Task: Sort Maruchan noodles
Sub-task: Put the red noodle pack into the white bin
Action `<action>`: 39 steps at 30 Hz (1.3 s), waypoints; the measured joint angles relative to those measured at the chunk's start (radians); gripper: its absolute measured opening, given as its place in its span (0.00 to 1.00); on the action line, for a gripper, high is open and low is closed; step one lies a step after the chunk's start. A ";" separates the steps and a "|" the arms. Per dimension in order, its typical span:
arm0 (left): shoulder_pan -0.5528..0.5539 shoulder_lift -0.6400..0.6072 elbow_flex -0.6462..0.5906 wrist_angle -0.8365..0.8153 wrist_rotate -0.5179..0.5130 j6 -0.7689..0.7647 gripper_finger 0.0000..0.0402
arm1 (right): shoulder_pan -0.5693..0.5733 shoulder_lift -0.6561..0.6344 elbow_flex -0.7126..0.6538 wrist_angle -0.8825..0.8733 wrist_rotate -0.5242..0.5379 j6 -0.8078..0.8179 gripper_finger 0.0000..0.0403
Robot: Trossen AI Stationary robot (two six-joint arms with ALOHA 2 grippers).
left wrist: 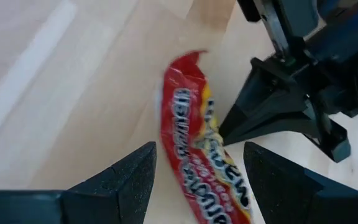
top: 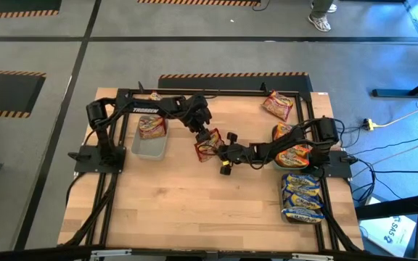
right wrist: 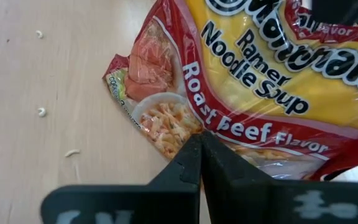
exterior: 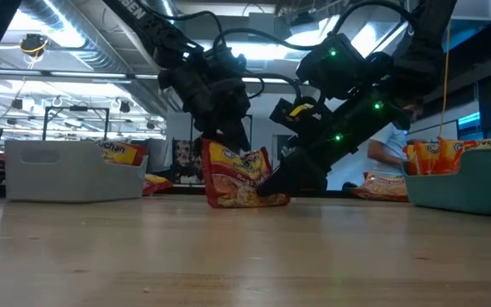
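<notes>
So I'm working at a pale wooden bench with a black frame round it, and a few noodle crumbs are sitting on the wood. The maroon-and-yellow roast beef packet is standing on edge near the middle of the bench. My left hand is coming down over it with its fingers spread, one on either side of the packet's top edge. My right hand is pressed together, fingertips poking right against the packet's face, low on the bench.

A grey tray is sitting on the left with a packet in it, a teal tray of orange-red packets on the right, and blue-and-yellow packets are stacking up at the right near edge. Around the bench, grey floor with striped hazard tape; overhead, silver ducting.
</notes>
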State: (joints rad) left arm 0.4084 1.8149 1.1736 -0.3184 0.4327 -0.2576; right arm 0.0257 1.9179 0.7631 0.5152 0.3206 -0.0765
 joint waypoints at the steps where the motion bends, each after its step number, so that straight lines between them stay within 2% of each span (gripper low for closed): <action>1: -0.006 0.000 0.000 -0.001 -0.006 -0.008 0.59 | 0.000 0.000 0.000 0.000 0.000 0.000 0.00; 7: -0.030 0.015 -0.002 -0.018 -0.081 -0.048 0.59 | 0.000 0.000 0.000 0.004 0.000 0.000 0.00; 15: -0.046 0.045 -0.001 -0.010 -0.046 -0.053 0.59 | 0.000 0.000 0.000 0.006 0.000 0.000 0.00; 22: -0.072 0.045 -0.001 0.015 -0.067 -0.046 0.57 | 0.000 0.000 0.000 0.008 0.000 0.000 0.00; 28: -0.079 0.045 -0.001 0.015 -0.114 -0.012 0.42 | 0.000 0.000 0.000 0.010 0.000 0.000 0.00; 39: -0.085 0.043 0.001 0.027 -0.138 0.113 0.08 | 0.009 -0.023 0.000 0.006 0.009 -0.027 0.00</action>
State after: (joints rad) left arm 0.3237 1.8576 1.1744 -0.2911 0.2948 -0.1441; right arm 0.0345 1.8953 0.7633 0.5207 0.3298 -0.1032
